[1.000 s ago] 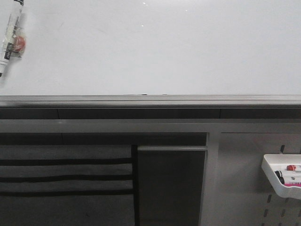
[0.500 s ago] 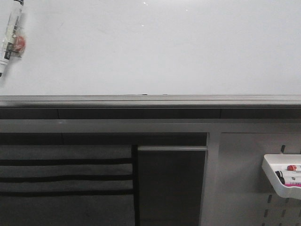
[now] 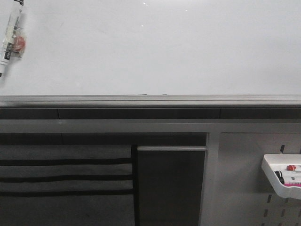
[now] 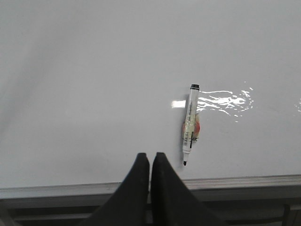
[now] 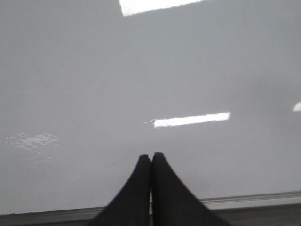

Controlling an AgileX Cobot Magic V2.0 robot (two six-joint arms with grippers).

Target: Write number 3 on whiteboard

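Observation:
The whiteboard [image 3: 155, 47] fills the upper half of the front view, plain white above its grey bottom rail [image 3: 150, 100]. No number 3 shows on it in any view. A white marker with a black tip [image 3: 10, 35] hangs on the board at the far left; it also shows in the left wrist view [image 4: 190, 123]. My left gripper [image 4: 150, 155] is shut and empty, a little to the side of the marker's tip, near the rail. My right gripper [image 5: 151, 156] is shut and empty before bare board [image 5: 150, 84]. Neither gripper shows in the front view.
Below the rail are grey frame bars and a dark panel [image 3: 171, 183]. A grey pegboard at the lower right carries a small white tray [image 3: 282, 176] with markers. Black horizontal bands [image 3: 66, 176] run at the lower left.

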